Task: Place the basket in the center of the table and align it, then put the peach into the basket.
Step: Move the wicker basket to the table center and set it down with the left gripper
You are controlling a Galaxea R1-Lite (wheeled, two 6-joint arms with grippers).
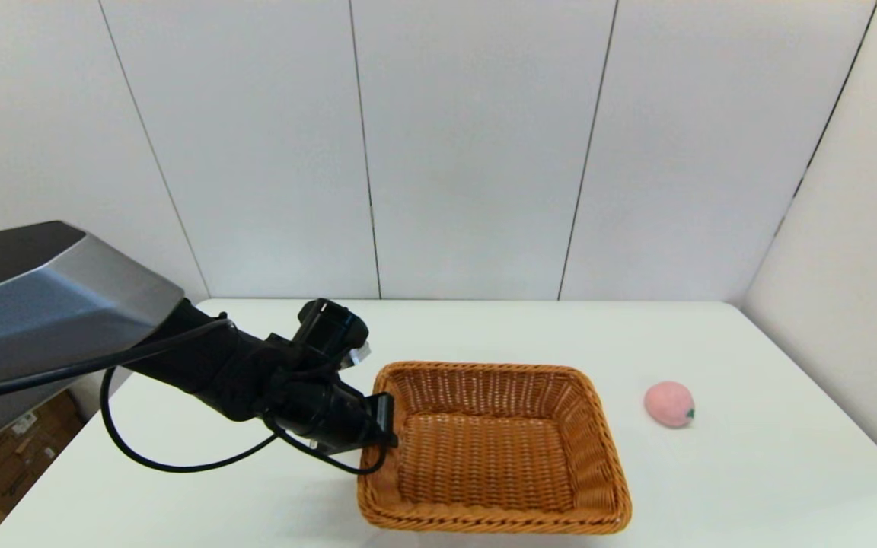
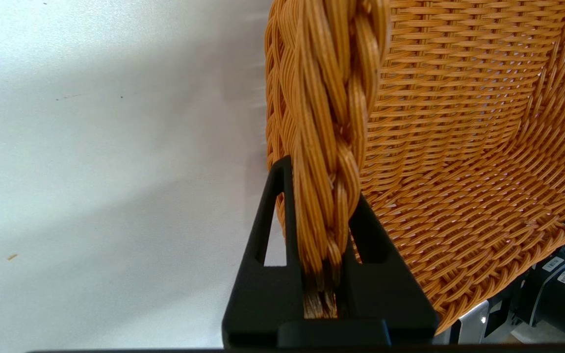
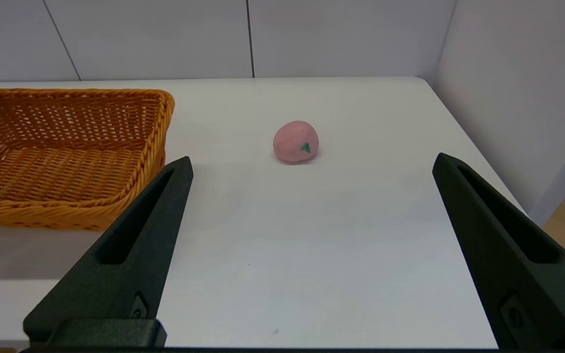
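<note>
While the left gripper (image 2: 321, 196) clamps the woven wicker basket's (image 1: 495, 449) braided rim, the right gripper (image 3: 312, 164) gapes wide toward the round fuzzy peach (image 3: 295, 141).

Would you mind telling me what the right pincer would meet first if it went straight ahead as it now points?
Probably the back wall, passing above the peach lying slightly left of the open right pincer's centreline; depth is unclear. The basket lies off to the side.
</note>
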